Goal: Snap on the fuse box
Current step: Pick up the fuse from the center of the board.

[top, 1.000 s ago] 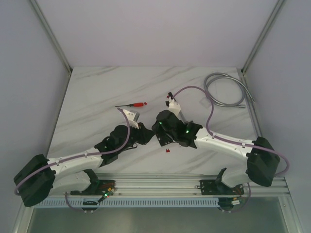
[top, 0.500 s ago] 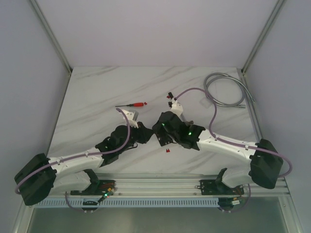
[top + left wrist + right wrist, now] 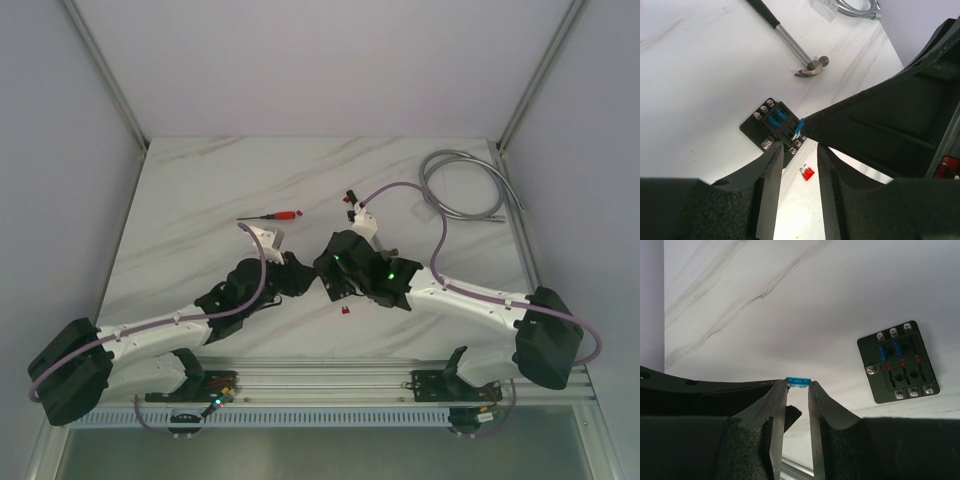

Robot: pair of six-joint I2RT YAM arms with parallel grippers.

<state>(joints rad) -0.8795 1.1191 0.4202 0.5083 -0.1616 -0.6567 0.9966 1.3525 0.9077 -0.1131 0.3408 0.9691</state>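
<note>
fuse box [image 3: 771, 127] lies on the desk [image 3: 700, 75] just past the part-open, empty left tool [image 3: 799, 155]; right tool [image 3: 797, 386] pinches a blue fuse [image 3: 798, 381] nearby.

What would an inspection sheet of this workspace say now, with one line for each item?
Surface: white marble table, no spills seen.
Job's things: fuse box flat on the table, slots uncovered, blue fuses in some of them.
Clutter: red screwdriver; hammer; loose red fuse.
Grippers: right gripper shut on a blue fuse; left gripper open, empty.
Cables: purple cables along both arms; grey hose coiled at the far right.
Surroundings: pale walls, metal frame.
</note>
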